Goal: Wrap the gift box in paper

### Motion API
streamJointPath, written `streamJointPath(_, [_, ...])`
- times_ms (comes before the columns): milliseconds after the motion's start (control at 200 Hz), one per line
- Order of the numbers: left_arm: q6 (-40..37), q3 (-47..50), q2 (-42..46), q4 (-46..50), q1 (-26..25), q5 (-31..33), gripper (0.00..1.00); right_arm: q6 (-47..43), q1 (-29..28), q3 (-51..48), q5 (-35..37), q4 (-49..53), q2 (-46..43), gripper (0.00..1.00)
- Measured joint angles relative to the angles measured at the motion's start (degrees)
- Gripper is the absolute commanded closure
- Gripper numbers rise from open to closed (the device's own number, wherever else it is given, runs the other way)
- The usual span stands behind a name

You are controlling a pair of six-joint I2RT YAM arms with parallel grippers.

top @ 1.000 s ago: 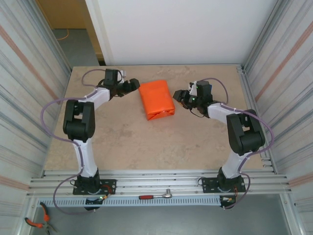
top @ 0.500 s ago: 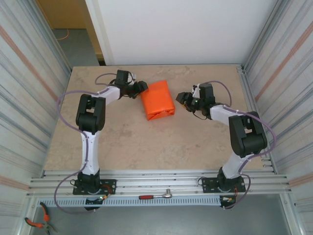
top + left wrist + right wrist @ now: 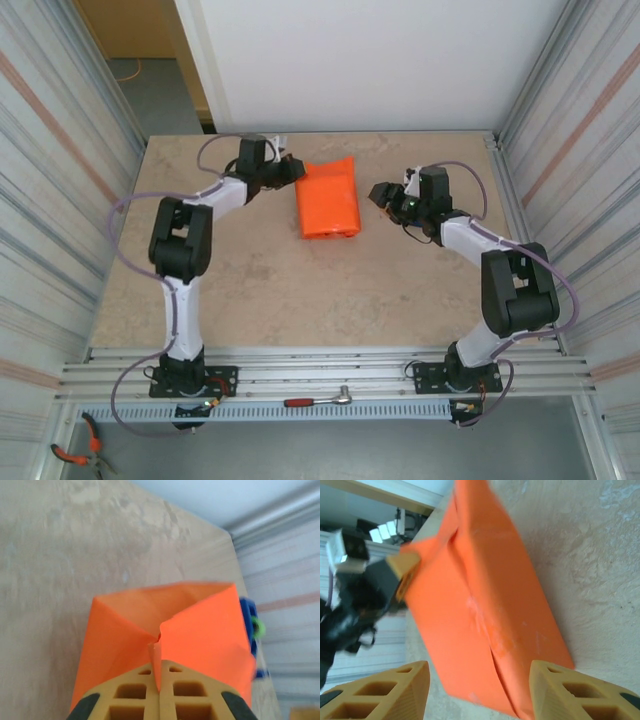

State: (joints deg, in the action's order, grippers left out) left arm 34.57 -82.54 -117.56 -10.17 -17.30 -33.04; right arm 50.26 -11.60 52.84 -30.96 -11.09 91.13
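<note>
Now left claw (image 3: 297, 168) outstretched, pinching paper (image 3: 330, 200); right claw (image 3: 379, 193) agape.

Worktop (image 3: 300, 290) from my side: beige, mottled slab, flat and level. Lying on it I see the paper (image 3: 328, 200), bright orange, folded into an oblong parcel. It's on the worktop's far half, roughly mid-width, long axis near-to-far and slightly skewed. Parcel's near end rests flat on the worktop.
</note>
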Motion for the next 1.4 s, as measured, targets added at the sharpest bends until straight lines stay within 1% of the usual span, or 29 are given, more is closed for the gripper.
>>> streamJointPath(120, [-3.65,11.87,11.69,-8.09,-2.86,-0.39,0.95,-0.31,0.37,-0.42,0.07,1.33,-3.48,0.39])
streamJointPath(230, [-6.34,21.00,18.53,-17.94,-5.27,-0.46,0.93,-1.42,0.37,-2.12,0.85,2.86,-7.98,0.35])
streamJointPath(326, [-7.67,27.69,20.83,-24.41,-5.99,-0.33,0.92,-2.40,0.37,-3.85,1.68,5.18,-11.80,0.32])
streamJointPath(441, [-9.18,32.06,20.96,-27.80,-6.80,0.50,0.89,-3.89,-0.04,-4.26,3.85,8.52,-14.99,0.30])
streamJointPath(506, [-10.10,33.57,21.51,-29.75,-7.56,1.20,0.86,-4.59,-0.87,-4.26,5.35,10.27,-16.65,0.28])
streamJointPath(546, [-10.62,34.47,22.21,-30.56,-8.00,1.46,0.82,-4.92,-1.62,-4.26,6.08,11.19,-17.51,0.28])
streamJointPath(586, [-11.15,35.50,23.10,-31.01,-8.41,1.62,0.77,-5.22,-2.45,-4.26,6.88,11.82,-18.14,0.28])
streamJointPath(661, [-12.37,37.59,24.92,-31.98,-9.01,2.23,0.60,-6.03,-4.13,-4.00,8.07,13.27,-18.49,0.27])
streamJointPath(752, [-12.94,39.85,27.45,-32.02,-9.40,3.41,0.46,-6.73,-5.81,-3.52,9.25,14.97,-18.40,0.26])
streamJointPath(847, [-13.31,41.40,30.53,-31.80,-9.44,4.83,0.36,-7.50,-6.99,-2.12,10.25,16.31,-18.12,0.25])
streamJointPath(927, [-13.46,42.40,34.16,-31.04,-9.40,7.06,0.26,-7.61,-7.56,-0.74,10.78,16.59,-17.88,0.24])
streamJointPath(1007, [-12.96,42.93,38.18,-29.27,-8.94,9.33,0.20,-7.91,-7.85,0.61,11.72,16.94,-17.88,0.23])
streamJointPath(1077, [-12.63,42.51,41.51,-26.23,-7.93,11.41,0.16,-8.39,-7.89,2.27,12.52,18.14,-17.79,0.23])
streamJointPath(1132, [-12.79,40.96,43.04,-22.53,-6.97,12.96,0.15,-8.83,-7.89,4.85,13.44,20.22,-17.16,0.24])
streamJointPath(1243, [-13.22,33.00,42.75,-11.02,-5.55,15.39,0.15,-9.51,-7.89,13.31,15.17,26.18,-13.62,0.24])
streamJointPath(1323, [-14.12,23.98,40.48,-1.57,-5.40,16.24,0.16,-10.56,-7.87,21.90,16.24,32.02,-9.27,0.25])
streamJointPath(1398, [-15.04,13.57,36.37,7.58,-5.42,16.41,0.18,-12.02,-7.87,29.94,16.46,37.73,-4.57,0.26])
